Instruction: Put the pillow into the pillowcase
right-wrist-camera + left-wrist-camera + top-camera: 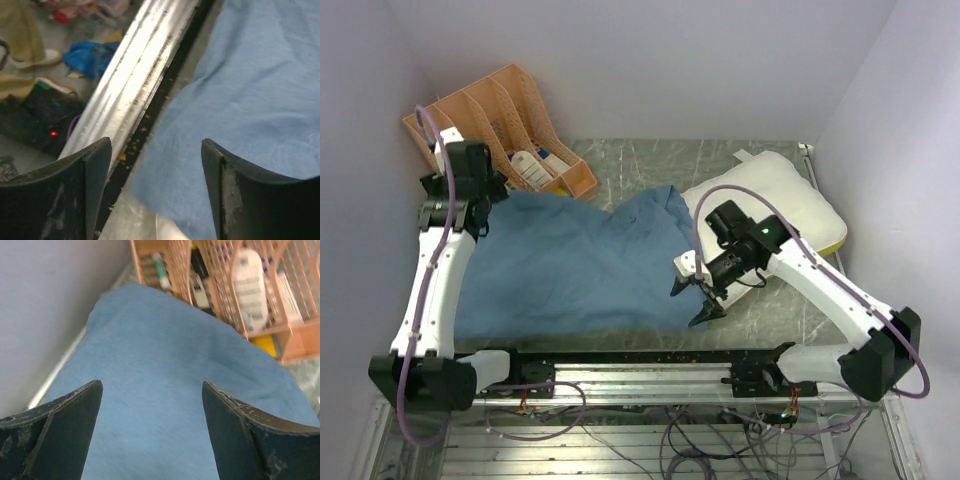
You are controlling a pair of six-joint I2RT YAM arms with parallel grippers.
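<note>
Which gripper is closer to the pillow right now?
Right. The right gripper hovers open over the pillowcase at its near right corner, beside the pillow. The left gripper is open over its far left end, by the file organizer.

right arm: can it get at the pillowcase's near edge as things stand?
Probably yes. The right gripper is open right over the near right edge of the pillowcase, and the wrist view shows nothing between it and the fabric. The pillow lies farther back, out of the way.
</note>
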